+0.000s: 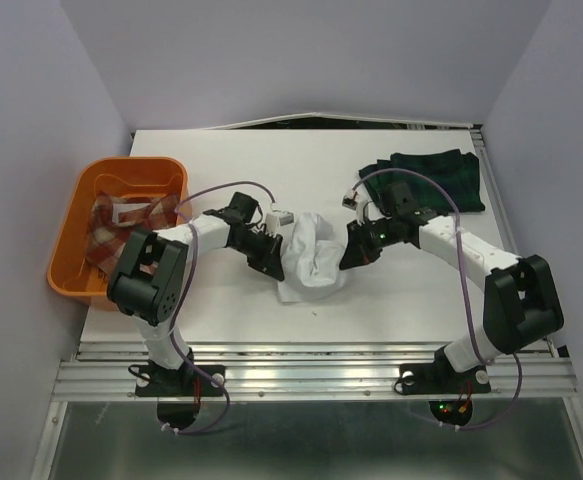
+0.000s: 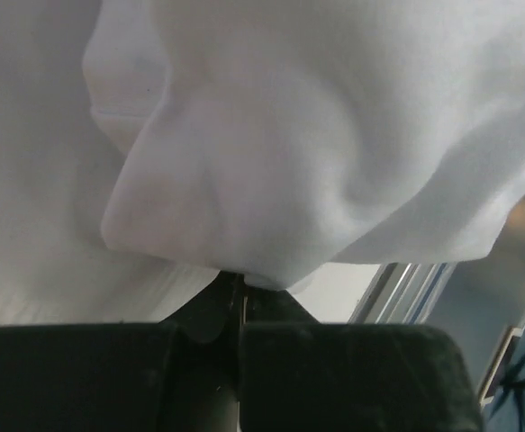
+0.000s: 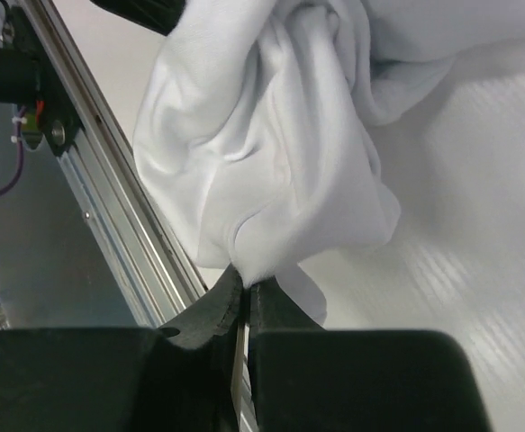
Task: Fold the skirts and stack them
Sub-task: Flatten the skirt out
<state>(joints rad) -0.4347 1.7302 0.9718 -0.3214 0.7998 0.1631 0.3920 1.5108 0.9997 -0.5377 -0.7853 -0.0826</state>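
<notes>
The white skirt (image 1: 311, 258) hangs bunched between my two grippers over the middle of the table, its lower part resting on the surface. My left gripper (image 1: 274, 255) is shut on its left edge; the cloth (image 2: 316, 153) fills the left wrist view above the closed jaws. My right gripper (image 1: 352, 255) is shut on its right edge, pinching a fold of the cloth (image 3: 262, 180). The dark green-navy plaid skirt (image 1: 426, 180) lies folded at the back right of the table. The red-and-tan plaid skirt (image 1: 121, 222) lies in the orange basket (image 1: 81, 200).
The orange basket stands at the table's left edge. The aluminium rail (image 1: 311, 370) runs along the near edge, also in the right wrist view (image 3: 109, 198). Purple cables loop over both arms.
</notes>
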